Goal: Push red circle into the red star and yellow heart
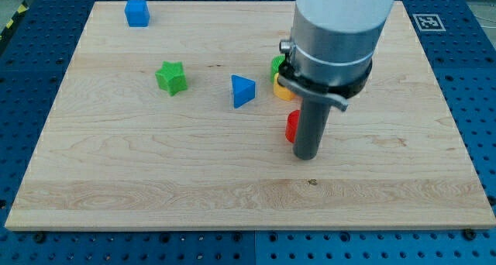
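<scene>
My tip (pixel 307 156) is down on the pale wooden tabletop (pixel 139 180), a little right of centre, and pressed right up against its left side is a small red plastic block (pixel 291 126), only a sliver of it showing, so whether it is the circle or the star I cannot tell. Just above it, toward the view's top, a yellow plastic block (pixel 283 92) peeks out from behind the rod's grey collar, shape hidden, and a green block (pixel 277 64) sits directly above that, touching or nearly so, also mostly covered. The arm's big body blocks what is just right of those three. Off to the view's left, a blue plastic pyramid-like block (pixel 242 91) stands near the cluster, then a green star-shaped block (pixel 171 77) further left, and a blue cube (pixel 137 13) sits well apart near the top-left corner. There are no jaws here, just the bare rod.
</scene>
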You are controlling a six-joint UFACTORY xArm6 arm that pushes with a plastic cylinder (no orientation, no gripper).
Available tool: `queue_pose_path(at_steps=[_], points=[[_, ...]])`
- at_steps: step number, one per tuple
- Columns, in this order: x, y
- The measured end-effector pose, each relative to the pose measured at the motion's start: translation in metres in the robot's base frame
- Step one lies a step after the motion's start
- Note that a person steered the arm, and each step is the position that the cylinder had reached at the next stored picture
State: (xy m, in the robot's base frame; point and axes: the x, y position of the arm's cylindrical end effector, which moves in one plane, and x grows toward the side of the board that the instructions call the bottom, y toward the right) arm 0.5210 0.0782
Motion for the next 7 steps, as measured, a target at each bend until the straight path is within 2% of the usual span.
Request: queue_pose_path(at_steps=[2,4,5,7], points=[[-0.019,0.021],[0.048,-0.011],[-0.010,-0.013],[-0.019,-0.012]])
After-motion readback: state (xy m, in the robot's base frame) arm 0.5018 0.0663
